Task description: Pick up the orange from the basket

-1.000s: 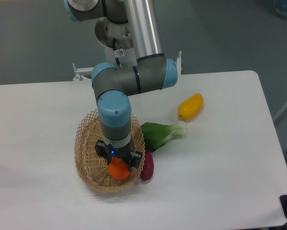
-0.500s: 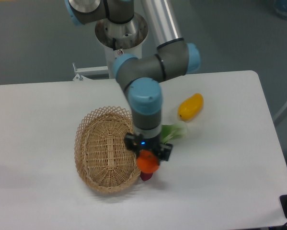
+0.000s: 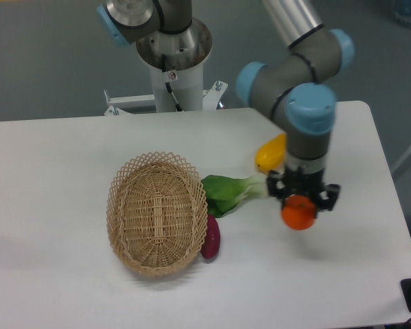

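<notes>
The orange (image 3: 299,213) is a small bright-orange ball held in my gripper (image 3: 300,203), which is shut on it above the white table, well to the right of the basket. The basket (image 3: 121,221), an oval tan wicker one with a lacy rim, stands on the left half of the table with nothing inside it. My arm comes down from the upper right, and its wrist hides part of the yellow fruit.
A yellow elongated fruit (image 3: 267,155) lies just left of my wrist. A green leafy vegetable (image 3: 229,191) lies between basket and gripper. A purple sweet potato (image 3: 210,238) rests against the basket's right rim. The table's right edge (image 3: 392,199) is near.
My gripper carried the orange out of the basket and rightward across the table, past the vegetable. The basket now holds nothing.
</notes>
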Robot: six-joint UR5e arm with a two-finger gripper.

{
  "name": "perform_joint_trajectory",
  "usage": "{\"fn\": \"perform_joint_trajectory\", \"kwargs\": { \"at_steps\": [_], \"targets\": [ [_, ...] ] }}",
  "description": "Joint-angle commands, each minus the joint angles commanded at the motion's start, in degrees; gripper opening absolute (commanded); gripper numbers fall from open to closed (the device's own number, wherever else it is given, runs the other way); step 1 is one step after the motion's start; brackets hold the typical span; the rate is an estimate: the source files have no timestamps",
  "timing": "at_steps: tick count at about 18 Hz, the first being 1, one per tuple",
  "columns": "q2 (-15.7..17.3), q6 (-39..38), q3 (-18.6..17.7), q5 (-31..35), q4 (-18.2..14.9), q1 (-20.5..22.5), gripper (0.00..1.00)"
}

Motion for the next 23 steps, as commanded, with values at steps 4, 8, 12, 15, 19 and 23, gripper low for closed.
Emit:
{"fn": "perform_joint_trajectory", "kwargs": {
  "at_steps": [4,8,12,15,19,23],
  "targets": [
    [-0.88,3.69,1.75,0.52,-0.09,0.97,0.49],
    [-1.67,7.74,2.98,0.79,-0.26,1.23,0.5],
    [-1.67,7.83,2.99,0.7,-0.18,1.41,0.5],
    [-1.67,7.83,2.99,0.79,-0.18,1.5,0.5],
    [-1.67,7.83,2.99,0.79,-0.26,1.68,0.5],
    [-1.5,7.83,2.99,0.79,-0.26,1.68,0.5]
  ]
}}
